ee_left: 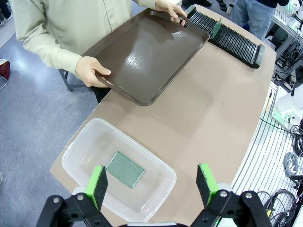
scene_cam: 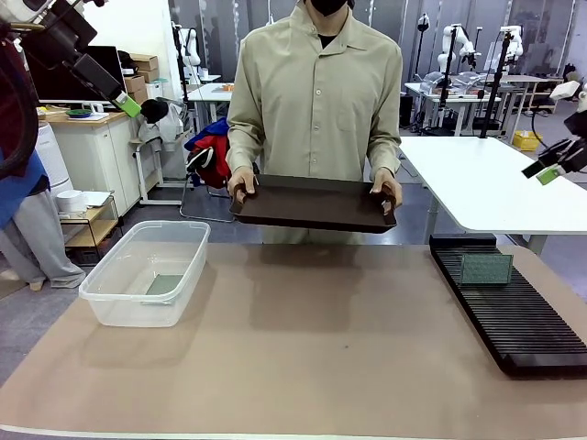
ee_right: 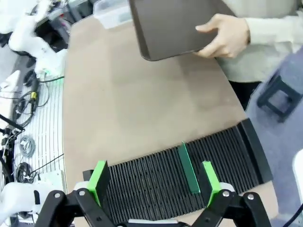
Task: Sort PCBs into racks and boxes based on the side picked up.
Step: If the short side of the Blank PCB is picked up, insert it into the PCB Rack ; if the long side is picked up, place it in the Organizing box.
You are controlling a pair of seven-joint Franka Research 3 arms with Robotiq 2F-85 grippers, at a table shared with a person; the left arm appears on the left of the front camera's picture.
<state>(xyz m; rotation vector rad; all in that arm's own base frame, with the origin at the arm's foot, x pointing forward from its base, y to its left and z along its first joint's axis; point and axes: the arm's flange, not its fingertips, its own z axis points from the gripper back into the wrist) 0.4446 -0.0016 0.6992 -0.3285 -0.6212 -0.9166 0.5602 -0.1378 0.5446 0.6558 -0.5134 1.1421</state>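
One green PCB [ee_left: 124, 169] lies flat on the bottom of the clear plastic box [scene_cam: 147, 271] at the table's left; the front view shows that PCB [scene_cam: 165, 285] through the box [ee_left: 75, 156] wall. A second PCB [scene_cam: 486, 269] stands on edge in a slot of the black rack [scene_cam: 514, 312] at the right, and appears as a thin green PCB [ee_right: 188, 168] upright in the rack [ee_right: 156, 184] below my right wrist. My left gripper [ee_left: 152, 181] hovers open high over the box. My right gripper [ee_right: 155, 181] hovers open above the rack. Both hold nothing.
A person at the far side holds a bare dark brown tray [scene_cam: 315, 203] by both handles above the table's far edge. The tray [ee_left: 147, 52] is tilted slightly. The brown table mat [scene_cam: 312, 348] is bare between box and rack.
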